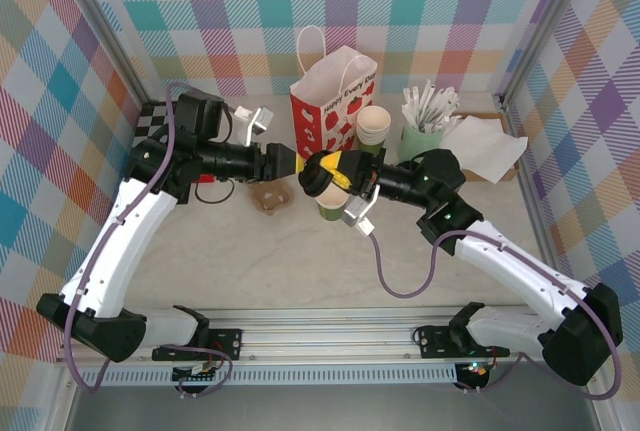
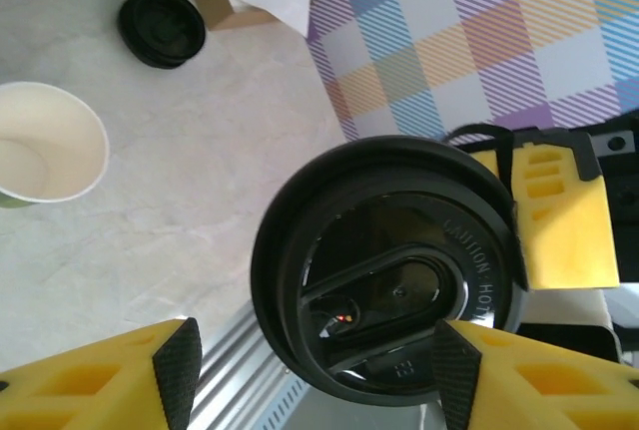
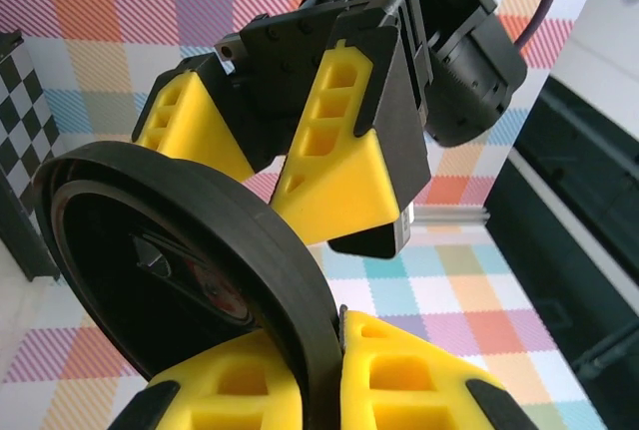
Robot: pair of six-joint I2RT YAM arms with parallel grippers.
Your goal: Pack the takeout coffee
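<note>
A round black plastic lid (image 1: 320,173) hangs in the air at the table's middle, held on edge. My right gripper (image 3: 334,328) is shut on the lid's rim (image 3: 290,280). The left gripper (image 2: 315,375) faces the lid (image 2: 394,270) from the left with its jaws open, both pads in front of the lid's top face. Its yellow fingers (image 3: 344,141) rise behind the lid in the right wrist view. Under the lid a dark green paper cup (image 1: 329,210) stands lidless on the table, its cream inside (image 2: 45,141) showing.
A white and red paper bag (image 1: 333,101) stands open at the back. Right of it are a stack of cups (image 1: 373,126), a pale green holder of white sticks (image 1: 425,129) and napkins (image 1: 482,146). A second black lid (image 2: 162,26) lies on the table. A brown cardboard piece (image 1: 270,197) lies under the left gripper.
</note>
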